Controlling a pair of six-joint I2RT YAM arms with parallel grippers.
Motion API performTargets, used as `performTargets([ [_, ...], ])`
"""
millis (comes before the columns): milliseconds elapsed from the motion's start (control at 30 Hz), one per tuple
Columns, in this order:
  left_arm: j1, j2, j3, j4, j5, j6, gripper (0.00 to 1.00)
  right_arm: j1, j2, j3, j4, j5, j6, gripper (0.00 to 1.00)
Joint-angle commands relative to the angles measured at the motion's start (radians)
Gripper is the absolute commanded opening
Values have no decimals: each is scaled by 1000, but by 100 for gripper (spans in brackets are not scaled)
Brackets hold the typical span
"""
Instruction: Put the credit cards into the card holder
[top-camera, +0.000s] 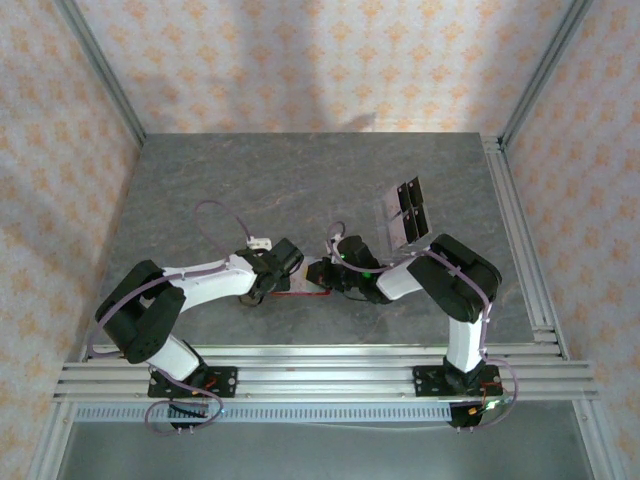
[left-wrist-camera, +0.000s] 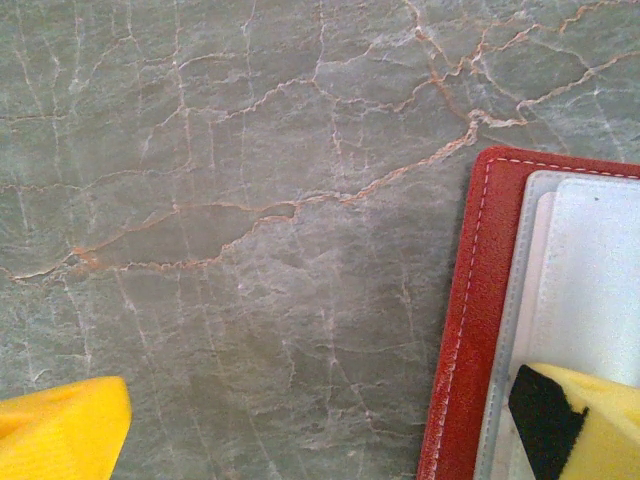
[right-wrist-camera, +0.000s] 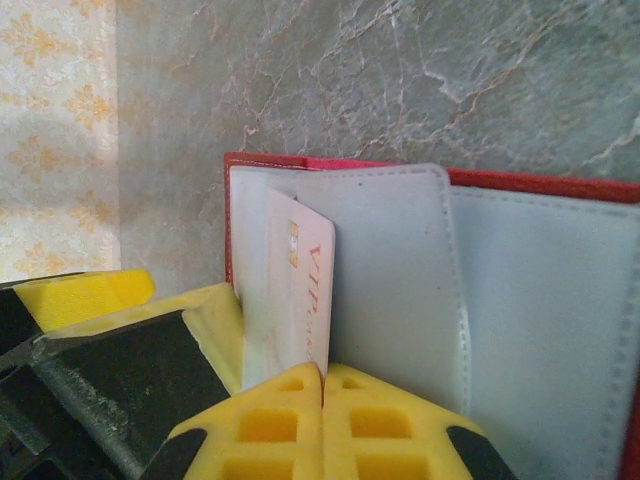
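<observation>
The grey marble table carries everything. Both arms reach in toward its near middle. The left claw stands wide apart, one yellow finger over the lining of the open red card holder, which lies flat between the two claws. The right claw is pressed together at the near edge of a card tucked in a pocket. The other credit cards lie farther back to the right.
</observation>
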Motion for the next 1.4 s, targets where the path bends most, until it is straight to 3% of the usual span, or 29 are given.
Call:
performTargets([
  [0, -11, 19, -22, -49, -12, -11, 100, 0, 10, 15, -115, 10, -35, 4],
  [267, -11, -21, -1, -98, -31, -31, 100, 0, -74, 19, -242, 57, -75, 38],
  [433, -11, -48, 16, -119, -39, -43, 100, 0, -128, 32, -360, 109, -108, 50],
  [1167, 28, -54, 23, -83, -44, 12, 100, -14, -251, 167, -755, 231, -201, 51],
  [1300, 29, -31, 29, -64, -36, 24, 100, -14, -250, 213, -853, 288, -225, 45],
  [1367, 29, -20, 28, -55, -29, 26, 100, -14, -245, 232, -900, 318, -235, 36],
])
